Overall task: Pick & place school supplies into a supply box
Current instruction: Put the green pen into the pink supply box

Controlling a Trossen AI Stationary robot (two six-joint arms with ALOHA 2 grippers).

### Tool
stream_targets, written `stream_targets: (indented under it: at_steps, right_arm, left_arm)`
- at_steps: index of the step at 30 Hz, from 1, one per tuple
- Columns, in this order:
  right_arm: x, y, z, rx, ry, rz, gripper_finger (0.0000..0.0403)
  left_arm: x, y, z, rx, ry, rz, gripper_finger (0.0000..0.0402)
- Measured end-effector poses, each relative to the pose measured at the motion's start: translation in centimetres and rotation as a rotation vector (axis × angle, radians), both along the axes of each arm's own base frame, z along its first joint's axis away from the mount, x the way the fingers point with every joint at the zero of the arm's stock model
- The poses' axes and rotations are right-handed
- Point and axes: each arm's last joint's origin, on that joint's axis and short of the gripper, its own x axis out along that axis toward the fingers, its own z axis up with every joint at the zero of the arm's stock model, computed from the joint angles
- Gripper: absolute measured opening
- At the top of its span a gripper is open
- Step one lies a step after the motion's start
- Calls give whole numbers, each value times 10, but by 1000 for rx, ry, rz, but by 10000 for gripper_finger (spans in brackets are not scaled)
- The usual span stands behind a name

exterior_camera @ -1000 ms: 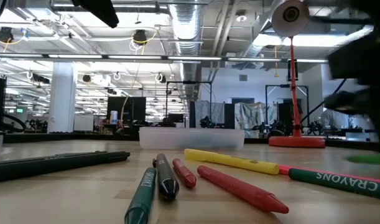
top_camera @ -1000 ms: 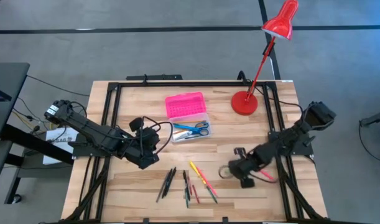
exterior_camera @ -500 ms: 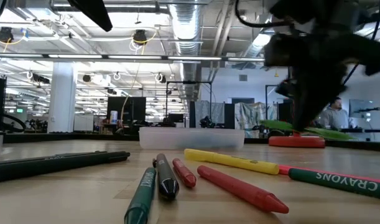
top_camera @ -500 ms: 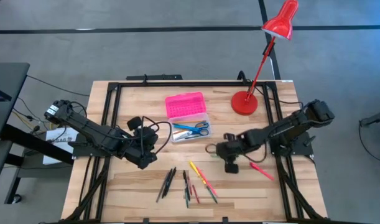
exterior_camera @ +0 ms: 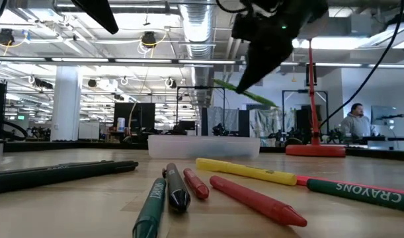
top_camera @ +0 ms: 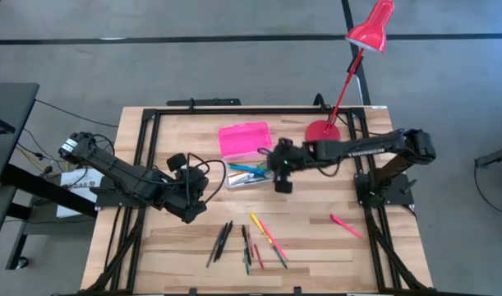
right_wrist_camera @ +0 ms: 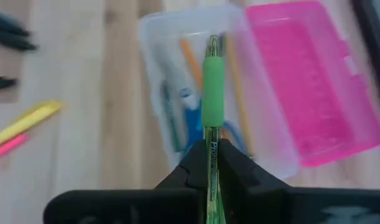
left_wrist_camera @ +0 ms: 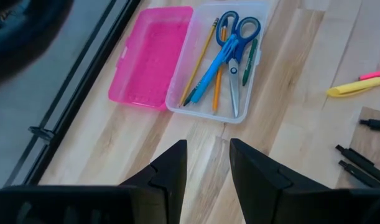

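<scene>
The supply box lies open at the far middle of the table, its clear base [top_camera: 252, 175] beside the pink lid [top_camera: 244, 137]. Blue-handled scissors [left_wrist_camera: 235, 43] and a few pens lie in the base. My right gripper [top_camera: 272, 159] hangs over the base's right end, shut on a green pen [right_wrist_camera: 213, 93]. Several more pens and crayons [top_camera: 259, 238] lie loose on the near middle of the table, and a pink one [top_camera: 345, 224] lies to the right. My left gripper [top_camera: 200, 182] waits open, left of the box. My right gripper pinches the green pen between its two fingers on the clear barrel [right_wrist_camera: 212, 135], just behind the green grip sleeve. The pen lies along the fingers and sticks out past their tips. It slants in the air [exterior_camera: 244, 94], clear above the box's base.
A red desk lamp stands with its base [top_camera: 322, 136] at the far right, close behind my right arm, its stem rising beyond the table. A black rail frame [top_camera: 144, 164] runs along the table's edges. People and equipment show in the room behind.
My right gripper has swung from the near right of the table toward the far left and upward, carrying the green pen to a spot over the supply box. The pink pen has stayed on the table at the right. My left arm has kept still.
</scene>
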Motion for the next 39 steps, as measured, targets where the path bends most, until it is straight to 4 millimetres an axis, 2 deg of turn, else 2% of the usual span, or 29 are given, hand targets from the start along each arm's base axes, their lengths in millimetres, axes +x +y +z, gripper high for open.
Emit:
stream_targets:
  at_steps: [4, 12, 18, 24, 29, 39]
  right_arm:
    - [19, -16, 0, -30, -9, 22, 3]
    - [65, -31, -23, -28, 74, 72, 5]
    - [87, -44, -40, -1, 138, 70, 7]
    - [95, -52, -59, 32, 197, 70, 8]
    - [96, -53, -57, 27, 179, 68, 13]
    - [94, -66, -57, 41, 174, 10, 52]
  left_arm:
    - [0, 0, 0, 0, -7, 14, 116]
    - [-2, -1, 0, 4, -23, 33, 116]
    - [-2, 0, 0, 19, -51, 67, 116]
    - [-3, 0, 0, 14, -50, 73, 116]
    - [-4, -2, 0, 9, -49, 67, 116]
    - [-4, -3, 0, 13, -52, 67, 116]
